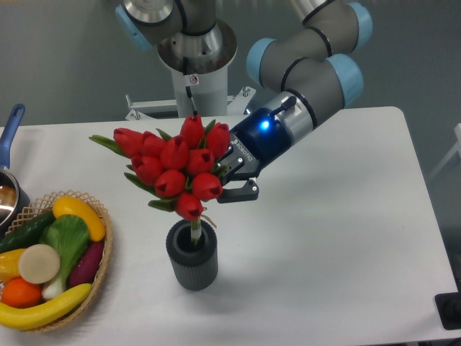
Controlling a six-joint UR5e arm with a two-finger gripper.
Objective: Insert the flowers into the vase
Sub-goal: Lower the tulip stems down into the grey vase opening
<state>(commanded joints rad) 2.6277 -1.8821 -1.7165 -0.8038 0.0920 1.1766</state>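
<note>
The vase sits in front with the stems going in. The gripper holds the flowers tight. Next, I think: push lower, then let go.

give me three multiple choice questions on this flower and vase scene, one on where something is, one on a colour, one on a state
1. Where does the wicker basket of toy produce sit?
A. At the table's left edge
B. Behind the robot's base
C. At the table's right edge

2. What colour are the buds of the flowers?
A. Yellow
B. Red
C. White

3. How do the flowers stand relative to the vase?
A. Lying flat on the table beside it
B. Stem end reaching into its mouth
C. Lying in the basket

Answers:
1. A, the basket lies at the left edge, well left of the vase.
2. B, every bud in the bunch is red, with green leaves.
3. B, the stem runs down into the vase's round mouth, with the gripper at the bunch's right side.
</note>
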